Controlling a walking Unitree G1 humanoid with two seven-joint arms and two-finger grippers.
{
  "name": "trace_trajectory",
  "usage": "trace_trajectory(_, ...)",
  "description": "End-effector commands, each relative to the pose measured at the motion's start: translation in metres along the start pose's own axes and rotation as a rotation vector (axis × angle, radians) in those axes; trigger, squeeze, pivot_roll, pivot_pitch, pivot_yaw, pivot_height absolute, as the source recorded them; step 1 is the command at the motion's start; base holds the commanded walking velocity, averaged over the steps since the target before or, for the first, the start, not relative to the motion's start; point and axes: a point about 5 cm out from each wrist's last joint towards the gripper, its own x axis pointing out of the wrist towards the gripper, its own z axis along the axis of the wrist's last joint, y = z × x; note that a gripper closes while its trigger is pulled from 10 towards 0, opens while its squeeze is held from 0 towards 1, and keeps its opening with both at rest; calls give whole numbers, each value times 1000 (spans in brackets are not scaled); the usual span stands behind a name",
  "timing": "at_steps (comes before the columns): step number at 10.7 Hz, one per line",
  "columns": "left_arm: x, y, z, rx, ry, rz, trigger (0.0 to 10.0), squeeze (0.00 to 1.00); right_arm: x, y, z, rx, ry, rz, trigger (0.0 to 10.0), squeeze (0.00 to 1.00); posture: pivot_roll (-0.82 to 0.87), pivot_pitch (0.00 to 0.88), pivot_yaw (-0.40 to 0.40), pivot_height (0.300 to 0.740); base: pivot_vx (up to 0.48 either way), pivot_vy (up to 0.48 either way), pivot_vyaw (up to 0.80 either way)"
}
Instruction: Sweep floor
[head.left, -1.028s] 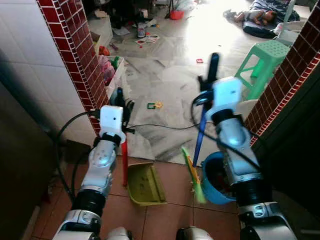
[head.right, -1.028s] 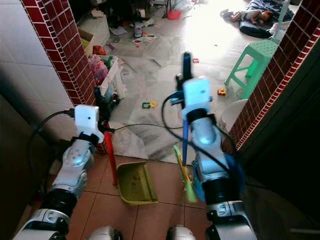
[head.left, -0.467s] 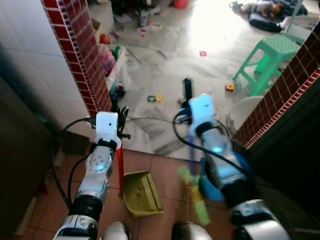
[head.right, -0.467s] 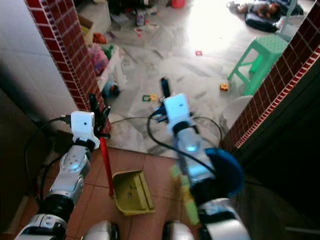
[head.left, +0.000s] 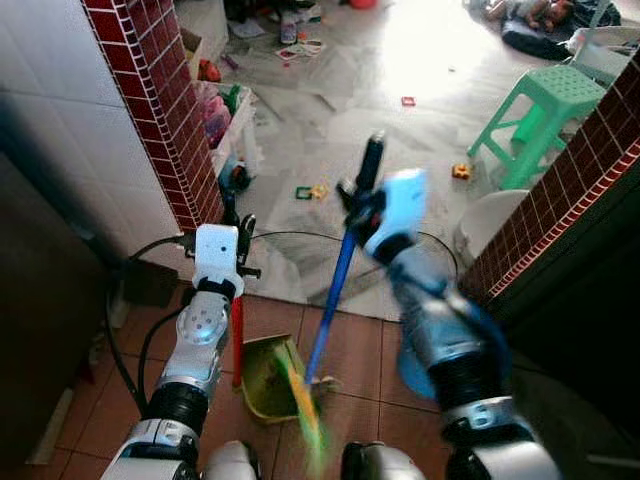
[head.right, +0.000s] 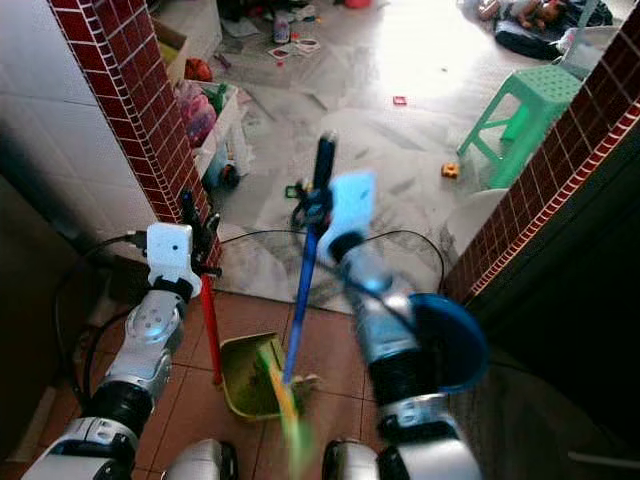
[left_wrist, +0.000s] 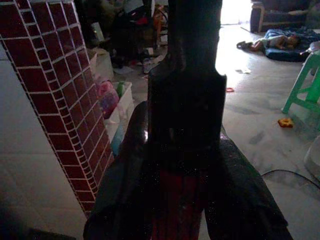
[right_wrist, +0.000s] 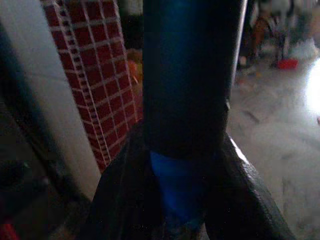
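Your blue-handled broom leans with its blurred green bristles over the yellow-green dustpan, whose red handle stands upright.

No text, label, brand, number or sign could be read anywhere in these views. The litter on the far floor was too small and blurred to show any lettering.
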Motion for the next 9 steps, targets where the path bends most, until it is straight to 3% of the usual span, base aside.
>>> trace_trajectory(1, 3, -7, 2, 15, -9, -28, 10000, 0, 6, 0, 35, -53, -127, 47, 10000, 0, -44, 109, -19, 740, 0, 0, 0)
trace_trajectory(4, 7, -16, -10, 39, 95, -109, 10000, 0, 5, -6, 77, -202, -233, 137, 10000, 0, -62, 93, -13, 740, 0, 0, 0)
trace_trajectory(5, 12, -18, 0, 25, 54, -135, 10000, 0, 4, -9, 80, -253, -239, 143, 10000, 0, -67, 91, -11, 740, 0, 0, 0)
trace_trajectory(7, 18, -20, 22, 33, -26, -179, 10000, 0, -1, -16, 64, -301, -197, 118, 10000, 0, -42, 93, -12, 740, 0, 0, 0)
trace_trajectory(9, 18, -19, 21, 45, -20, -182, 10000, 0, -2, -15, 63, -304, -195, 115, 10000, 0, -35, 93, -11, 740, 0, 0, 0)
